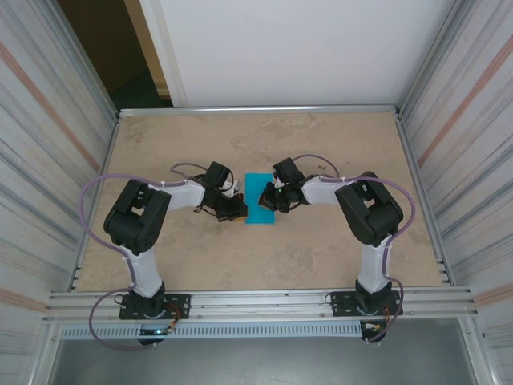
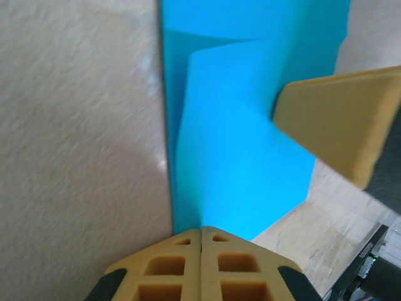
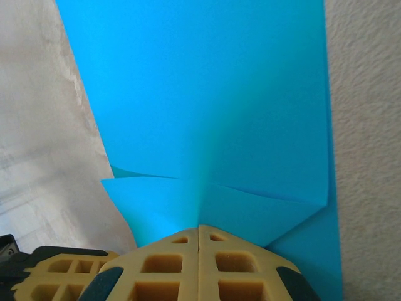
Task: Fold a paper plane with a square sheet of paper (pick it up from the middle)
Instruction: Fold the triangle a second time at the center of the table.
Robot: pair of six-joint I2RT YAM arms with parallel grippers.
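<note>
L gripper [image 2: 200, 231]: fingers pressed tight together, one thin seam btw them, tips sitting at the near edge of the blue sheet of paper [image 2: 244, 163]. Can't tell if any paper is caught in that seam; it looks more like the closed tips rest on the sheet. R gripper [image 3: 199, 227]: same story, fingers squeezed together, tips near the middle of the sheet from the opposite side.

Top view: the sheet [image 1: 256, 192] lies flat near the ctr of the beige table [image 1: 321, 136], btw the two arms, and reads as an upright rectangle, taller than wide (so folded, not a full square). L gripper [image 1: 238, 210] meets its lower left side, R gripper [image 1: 275, 199] its middle. Both arms are bent inward, elbows out.

L wrist view: layers visible w/ a slanted fold line near the far end and a long straight left edge against the table [image 2: 81, 157]. One yellow pad [image 2: 332, 119] of the R gripper overlaps the sheet's right side.

R wrist view: the sheet [image 3: 200, 94] spreads away from the tips. Two shallow creases run out from just ahead of the tips, to left and right, forming flat triangular flaps. Yellow fingers [image 3: 62, 276] of the L gripper show at lower left, just beside the R one, near the sheet's corner.
</note>
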